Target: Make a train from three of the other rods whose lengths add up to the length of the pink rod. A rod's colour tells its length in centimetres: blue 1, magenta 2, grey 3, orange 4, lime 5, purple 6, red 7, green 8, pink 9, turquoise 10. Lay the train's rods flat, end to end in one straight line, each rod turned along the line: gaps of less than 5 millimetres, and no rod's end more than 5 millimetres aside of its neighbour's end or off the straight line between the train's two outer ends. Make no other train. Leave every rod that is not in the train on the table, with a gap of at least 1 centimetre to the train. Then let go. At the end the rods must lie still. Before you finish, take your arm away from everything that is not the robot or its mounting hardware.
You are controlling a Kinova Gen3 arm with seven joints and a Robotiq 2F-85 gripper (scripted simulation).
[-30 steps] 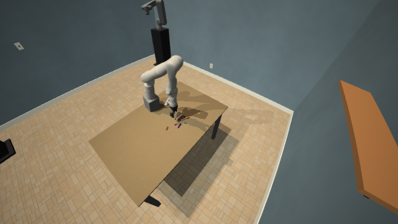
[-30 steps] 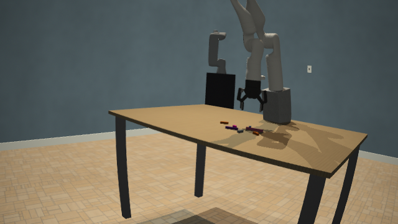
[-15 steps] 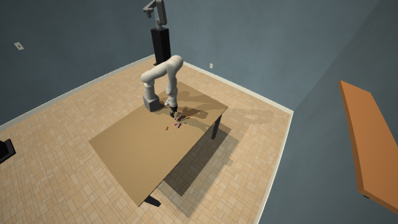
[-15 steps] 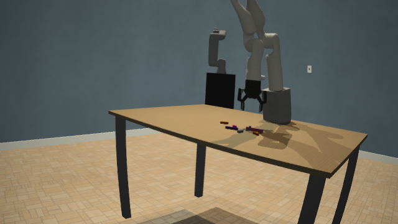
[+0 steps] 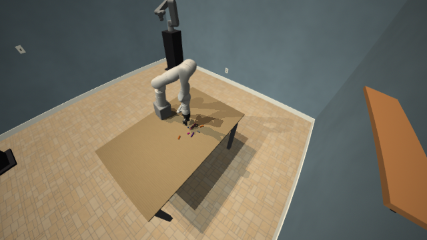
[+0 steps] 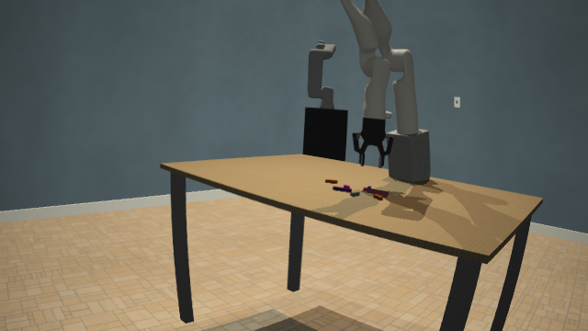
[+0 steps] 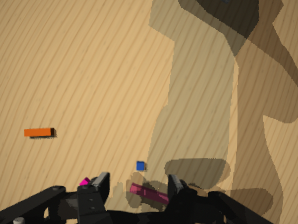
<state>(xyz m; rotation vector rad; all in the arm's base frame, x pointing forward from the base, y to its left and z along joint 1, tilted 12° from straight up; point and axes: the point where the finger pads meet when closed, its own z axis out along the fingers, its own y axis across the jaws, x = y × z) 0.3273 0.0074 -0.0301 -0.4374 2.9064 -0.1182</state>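
Observation:
My gripper (image 6: 373, 155) hangs above the table, well clear of the rods, with its fingers partly open and nothing between them. In the wrist view the fingers frame the table below. There the pink rod (image 7: 149, 192) lies flat, with a small blue rod (image 7: 141, 165) just beyond it and a magenta rod (image 7: 84, 181) to its left. An orange rod (image 7: 39, 132) lies apart at the left. In the side view the rods form a loose cluster: an orange rod (image 6: 331, 181), a purple rod (image 6: 342, 188), a grey rod (image 6: 355, 193), the pink rod (image 6: 377, 190) and a second orange rod (image 6: 378, 197).
The arm's grey base block (image 6: 409, 156) stands on the table right behind the rod cluster (image 5: 194, 128). A second arm on a black pedestal (image 6: 325, 133) stands beyond the table's far edge. An orange shelf (image 5: 393, 150) hangs on the right wall.

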